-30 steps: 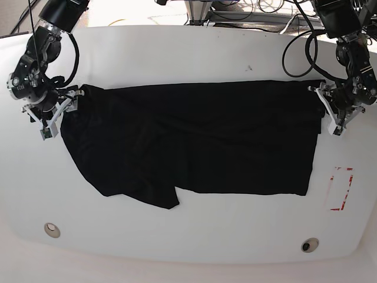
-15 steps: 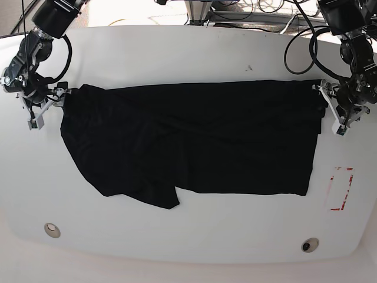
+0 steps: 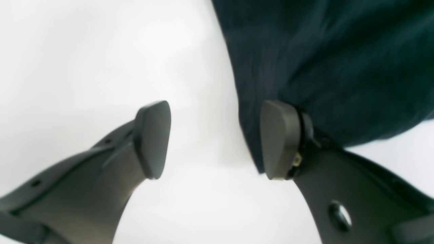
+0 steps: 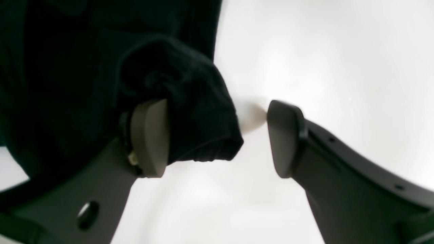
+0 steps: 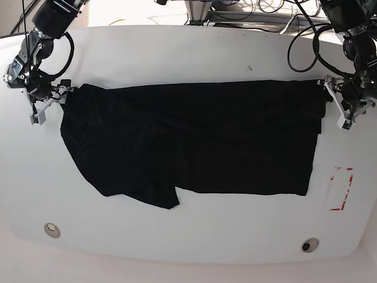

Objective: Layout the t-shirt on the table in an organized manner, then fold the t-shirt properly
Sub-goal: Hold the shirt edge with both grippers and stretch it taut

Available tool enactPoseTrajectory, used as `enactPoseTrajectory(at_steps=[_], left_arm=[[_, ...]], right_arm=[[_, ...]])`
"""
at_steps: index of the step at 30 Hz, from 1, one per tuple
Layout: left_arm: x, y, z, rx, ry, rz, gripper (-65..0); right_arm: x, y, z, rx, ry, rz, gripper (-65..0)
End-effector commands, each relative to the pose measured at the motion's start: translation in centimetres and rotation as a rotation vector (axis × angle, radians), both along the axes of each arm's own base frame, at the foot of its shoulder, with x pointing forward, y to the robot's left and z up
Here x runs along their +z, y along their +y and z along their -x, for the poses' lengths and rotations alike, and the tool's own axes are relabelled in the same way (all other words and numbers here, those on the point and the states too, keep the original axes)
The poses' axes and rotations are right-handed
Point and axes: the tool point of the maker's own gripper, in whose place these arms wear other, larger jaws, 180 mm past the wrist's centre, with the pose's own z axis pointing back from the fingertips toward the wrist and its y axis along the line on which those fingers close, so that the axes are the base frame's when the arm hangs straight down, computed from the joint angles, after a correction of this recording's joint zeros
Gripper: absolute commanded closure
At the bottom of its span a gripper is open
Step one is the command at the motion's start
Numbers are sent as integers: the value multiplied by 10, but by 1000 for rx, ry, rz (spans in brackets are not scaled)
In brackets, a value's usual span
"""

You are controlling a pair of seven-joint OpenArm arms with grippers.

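The black t-shirt (image 5: 194,144) lies spread across the white table (image 5: 194,53), with a ragged lower left corner. My right gripper (image 5: 47,104) stands open at the shirt's left end. In the right wrist view the right gripper (image 4: 217,137) has a bulging fold of the t-shirt (image 4: 190,101) reaching between its pads without being clamped. My left gripper (image 5: 336,105) is open at the shirt's right end. In the left wrist view the left gripper (image 3: 215,139) has one pad (image 3: 279,139) over the t-shirt's (image 3: 325,61) edge, and bare table shows between the fingers.
A red rectangular tape mark (image 5: 340,188) sits near the right front. Two small round holes (image 5: 52,229) (image 5: 309,244) lie along the front edge. Cables hang behind the table's far edge. Both arms reach in from the back corners.
The left gripper has opened and slid slightly right, off the shirt's end. The right gripper has moved down and left from the shirt's left end. The shirt lies as before.
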Motion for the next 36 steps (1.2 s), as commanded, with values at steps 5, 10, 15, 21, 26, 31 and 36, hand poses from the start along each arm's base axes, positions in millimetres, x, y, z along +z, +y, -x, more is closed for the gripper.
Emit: enactPoseTrajectory(at_steps=[5,10,15,21,26,31,36], left_arm=[[7,0,-10,-22,-28,-9,-390],[-7,-5,-5,-29,14,15,-390],[-13,-6,-3,-22,29,29,-390],[-18,-12,-1,-19,35,45,-390],[-29,-14,5,-14,72,66,-390],[-48,-26,14,-44,139,87,-340],[-54,-30,16,-53,149,99,-172]], right_arm=[[6,0,-6,4,-25,1,-320],[6,1,-7,6,-24,-1,-176],[5,2,-7,6,-24,-3,-214],[4,3,-6,6,-23,-6,-238],[5,3,-6,7,-24,-5,-231],[5,3,-6,7,-24,-5,-159],[5,3,-6,7,-24,-3,-92]])
